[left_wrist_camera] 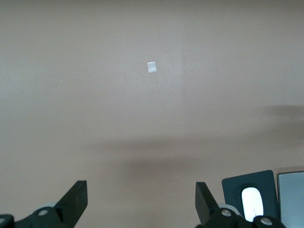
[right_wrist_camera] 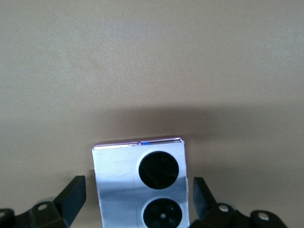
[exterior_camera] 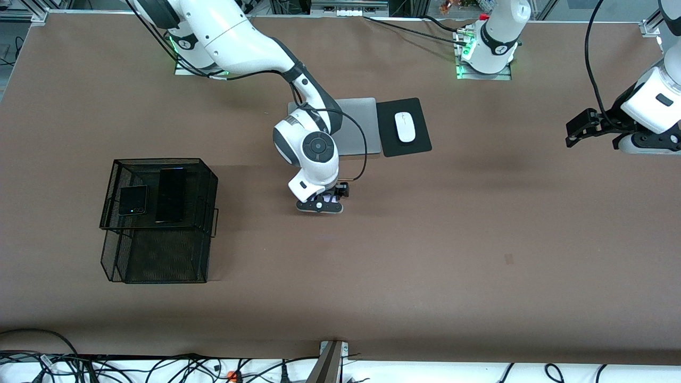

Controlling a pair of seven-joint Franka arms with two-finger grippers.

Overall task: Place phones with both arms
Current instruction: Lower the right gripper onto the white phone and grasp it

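Observation:
The lavender-white phone (right_wrist_camera: 118,180) with two black circles lies flat on the brown table, nearer the front camera than the laptop. My right gripper (exterior_camera: 320,204) is low over it, open, with a finger on each side and a gap to each (right_wrist_camera: 138,188). The small black flip phone (exterior_camera: 133,200) and the long slim black slab (exterior_camera: 171,194) lie side by side on the top tier of the black mesh basket (exterior_camera: 205,175). My left gripper (exterior_camera: 574,133) is open and empty, waiting in the air over bare table (left_wrist_camera: 141,187) at the left arm's end.
A grey laptop (exterior_camera: 357,127) lies beside a black mouse pad (exterior_camera: 417,143) with a white mouse (exterior_camera: 405,126); the mouse (left_wrist_camera: 251,202) also shows in the left wrist view. A small pale mark (left_wrist_camera: 151,67) is on the table.

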